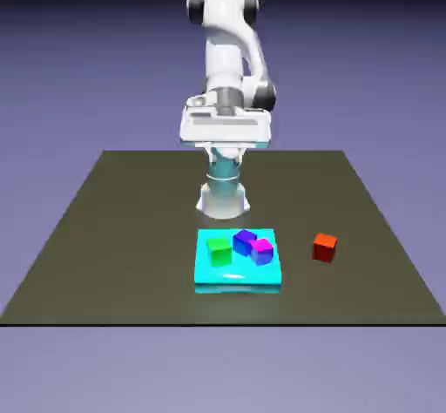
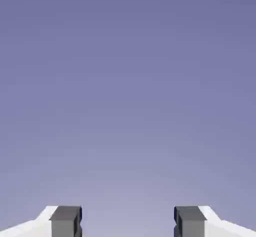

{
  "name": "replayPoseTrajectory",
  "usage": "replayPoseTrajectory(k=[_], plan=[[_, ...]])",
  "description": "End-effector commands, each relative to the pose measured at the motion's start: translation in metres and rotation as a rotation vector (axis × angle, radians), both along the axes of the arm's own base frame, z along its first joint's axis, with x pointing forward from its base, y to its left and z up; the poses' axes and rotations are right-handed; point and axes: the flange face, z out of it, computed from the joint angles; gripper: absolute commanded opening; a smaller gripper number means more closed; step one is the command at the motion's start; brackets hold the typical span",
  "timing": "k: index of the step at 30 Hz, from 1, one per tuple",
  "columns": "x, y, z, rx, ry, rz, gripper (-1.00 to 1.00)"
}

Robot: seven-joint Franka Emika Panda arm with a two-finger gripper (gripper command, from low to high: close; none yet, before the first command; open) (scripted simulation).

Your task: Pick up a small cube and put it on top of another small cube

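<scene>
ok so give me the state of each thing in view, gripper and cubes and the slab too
two-finger gripper: open, nothing between the tips
green cube: on the slab
blue cube: on the slab
magenta-topped purple cube: on the slab
flat cyan square slab: flat on the table
red cube: on the table, off the slab

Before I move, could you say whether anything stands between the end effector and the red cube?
Nothing visible does: the open end effector is raised, and the red cube sits apart from the cyan block.

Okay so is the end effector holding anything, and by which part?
Nothing is held: the end effector is open, with only backdrop between its fingertips.
</scene>
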Motion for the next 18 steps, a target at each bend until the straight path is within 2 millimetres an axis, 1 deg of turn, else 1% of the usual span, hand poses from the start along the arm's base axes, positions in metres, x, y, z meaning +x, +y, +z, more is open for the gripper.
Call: replayPoseTrajectory(k=[1, 5, 9, 13, 15, 18], plan=[[0.006, 0.015, -0.010, -0.010, 0.048, 0.043, 0.00], [0.018, 0.079, -0.051, -0.069, 0.238, 0.212, 0.00], [0.015, 0.144, -0.095, -0.153, 0.420, 0.380, 0.00], [-0.003, 0.206, -0.141, -0.262, 0.594, 0.542, 0.00], [-0.017, 0.235, -0.165, -0.327, 0.678, 0.620, 0.00], [-0.045, 0.275, -0.201, -0.435, 0.798, 0.731, 0.00]])
